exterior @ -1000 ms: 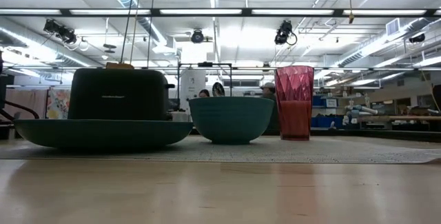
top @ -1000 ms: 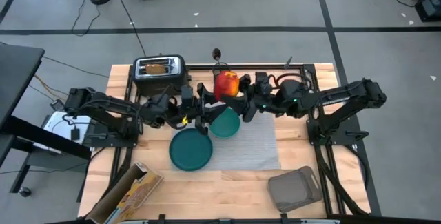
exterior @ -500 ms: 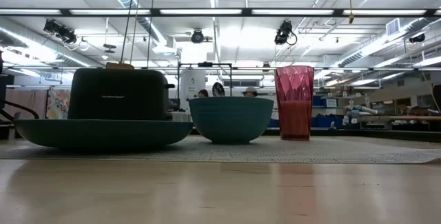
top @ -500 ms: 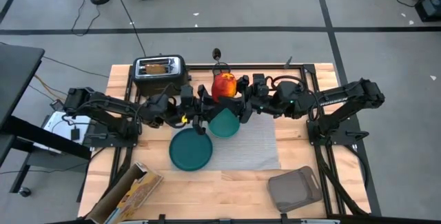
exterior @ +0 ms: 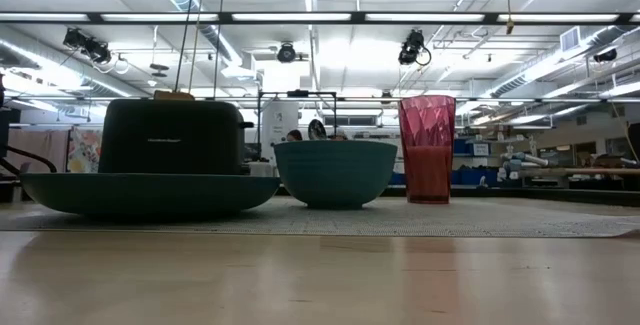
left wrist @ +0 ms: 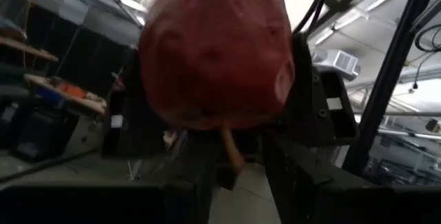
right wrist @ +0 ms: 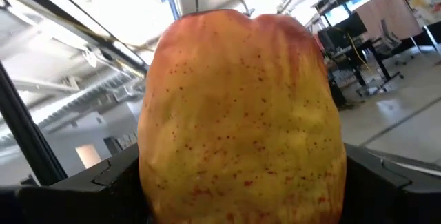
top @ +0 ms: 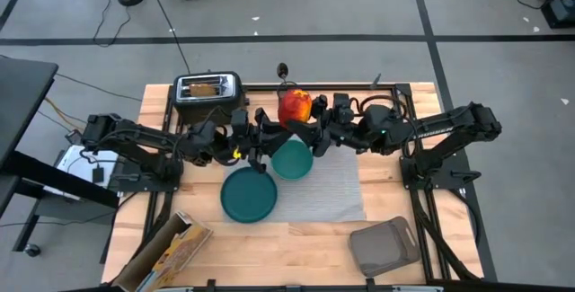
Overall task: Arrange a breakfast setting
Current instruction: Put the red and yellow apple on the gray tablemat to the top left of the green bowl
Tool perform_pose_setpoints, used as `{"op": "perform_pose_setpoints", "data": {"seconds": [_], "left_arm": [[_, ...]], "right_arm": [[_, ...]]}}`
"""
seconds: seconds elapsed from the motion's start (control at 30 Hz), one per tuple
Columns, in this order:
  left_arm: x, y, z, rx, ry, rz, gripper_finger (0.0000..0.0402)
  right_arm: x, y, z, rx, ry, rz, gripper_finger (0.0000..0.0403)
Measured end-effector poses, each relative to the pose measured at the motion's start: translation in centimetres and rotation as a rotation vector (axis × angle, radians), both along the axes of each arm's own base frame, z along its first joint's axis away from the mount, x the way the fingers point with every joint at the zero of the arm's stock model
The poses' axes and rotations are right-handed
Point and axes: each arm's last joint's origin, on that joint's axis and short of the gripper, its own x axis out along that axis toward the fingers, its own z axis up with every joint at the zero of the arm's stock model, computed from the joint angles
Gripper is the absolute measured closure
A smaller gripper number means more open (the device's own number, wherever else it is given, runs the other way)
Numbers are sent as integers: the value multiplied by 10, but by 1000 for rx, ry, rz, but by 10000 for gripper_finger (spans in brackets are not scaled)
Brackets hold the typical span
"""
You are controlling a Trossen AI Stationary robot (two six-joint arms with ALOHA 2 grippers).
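Note:
The red-yellow apple [top: 295, 108] hangs in the air over the far rim of the teal bowl [top: 292, 159]. My right gripper [top: 312, 123] is shut on it from the right. My left gripper [top: 272, 130] meets it from the left, its fingers close together at the stem [left wrist: 231, 148]. The bowl and the teal plate [top: 249, 195] rest on the grey placemat [top: 337, 189]. The pink-red cup [exterior: 427, 148] stands on the mat to the bowl's right in the low view and is hidden under my right arm from above. A toast slice [top: 205, 85] sticks in the toaster [top: 207, 88]. My left gripper has its two fingers [left wrist: 303, 182] drawn in around the apple's stem end [left wrist: 227, 124], coming from the table's left and slanting up. The spot where they meet is in shadow, so I cannot tell whether they hold the stem or the flesh around it. My right gripper pinches the apple's two opposite sides [right wrist: 155, 176] between its fingers [right wrist: 96, 182], coming from the table's right and slanting up. The apple is lifted clear, its stem end turned toward my left gripper.
The black-and-chrome toaster stands at the far left corner. A grey square tray [top: 384, 245] lies near the front right edge and a cereal box [top: 171, 254] lies near the front left edge. Bare wood shows in front of the mat.
My left gripper's fingers have drawn closer together at the apple's stem end. Both arms and the apple have stayed where they were.

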Motion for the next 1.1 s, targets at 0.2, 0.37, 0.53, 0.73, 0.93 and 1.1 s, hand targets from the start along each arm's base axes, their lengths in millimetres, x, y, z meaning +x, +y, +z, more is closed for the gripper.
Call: {"op": "perform_pose_setpoints", "data": {"seconds": [0.2,0.37,0.53,0.73,0.93,1.1], "left_arm": [[-4,6,7,-11,-84,46,277],[-8,14,13,59,-141,122,276],[-9,23,16,107,-164,180,276],[-6,32,13,112,-154,198,276],[-5,35,11,119,-126,206,276],[-4,35,10,132,-113,213,276]], "right_arm": [[-4,-1,9,11,-94,-31,57],[-9,-5,15,28,-170,-102,57],[-9,-16,19,50,-254,-158,57],[5,-26,8,73,-303,-139,57],[21,-28,-3,123,-373,-124,57],[32,-27,-4,105,-365,-103,57]]}}
